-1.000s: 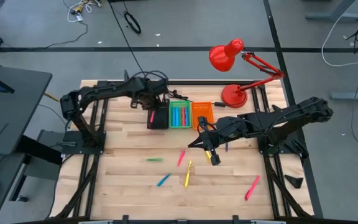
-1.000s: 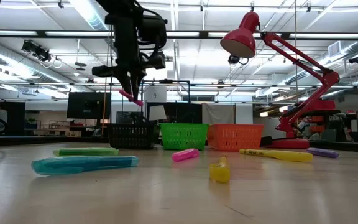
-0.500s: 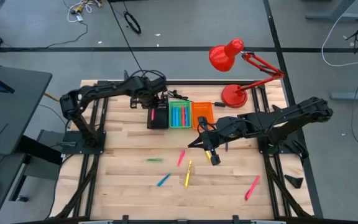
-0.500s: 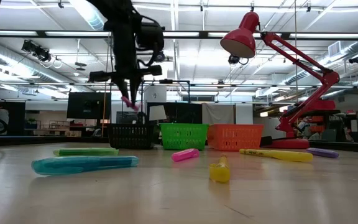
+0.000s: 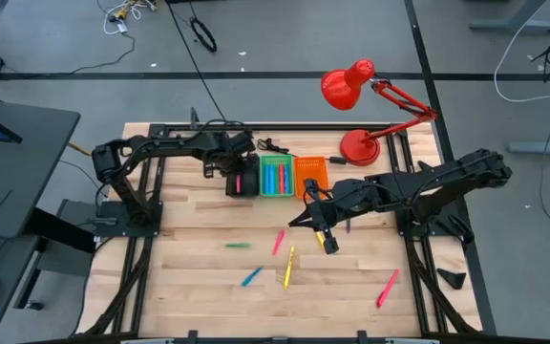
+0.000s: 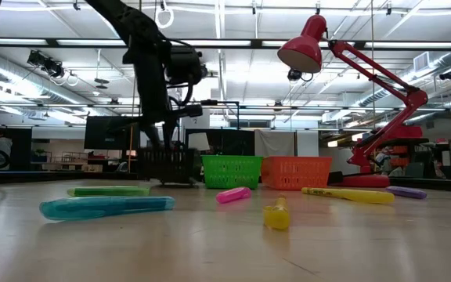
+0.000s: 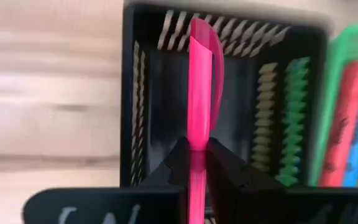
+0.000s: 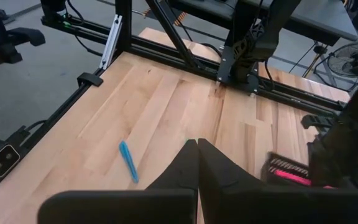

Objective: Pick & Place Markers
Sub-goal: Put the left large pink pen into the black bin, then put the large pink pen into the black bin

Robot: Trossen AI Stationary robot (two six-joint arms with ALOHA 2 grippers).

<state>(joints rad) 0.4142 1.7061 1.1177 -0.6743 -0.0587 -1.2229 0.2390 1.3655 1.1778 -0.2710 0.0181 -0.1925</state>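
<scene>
My left gripper (image 7: 197, 158) is shut on a pink marker (image 7: 201, 81) low inside the black bin (image 7: 129, 93), which stands at the table's far side (image 5: 247, 182) beside the green bin (image 5: 276, 177) and the orange bin (image 5: 311, 174). In the low view the left arm (image 6: 155, 86) reaches down behind the black bin (image 6: 165, 168). My right gripper (image 5: 325, 239) hangs shut and empty over the middle of the table. Loose markers lie flat on the wood: green (image 5: 238, 246), pink-red (image 5: 278, 241), yellow (image 5: 289, 268), blue (image 5: 250, 277), pink (image 5: 388, 287). My left gripper pinches the pink marker between its two fingers (image 7: 229, 171), on the stretch of barrel (image 7: 199, 146) toward its near end. The fingers come steeply from above. The marker's longer part sticks out past them toward the bin's far wall. Whether it touches the bin's floor I cannot tell.
A red desk lamp (image 5: 356, 105) stands at the far right corner, its head hanging past the table's far edge. The green bin holds several markers (image 7: 347, 124). A purple marker (image 6: 405, 191) lies near the lamp's base. Bare wood lies along the table's left side.
My left gripper has sunk with the pink marker from above the black bin down into it, and has rolled a little about its own line. It has stayed shut on the marker. My right arm has kept still.
</scene>
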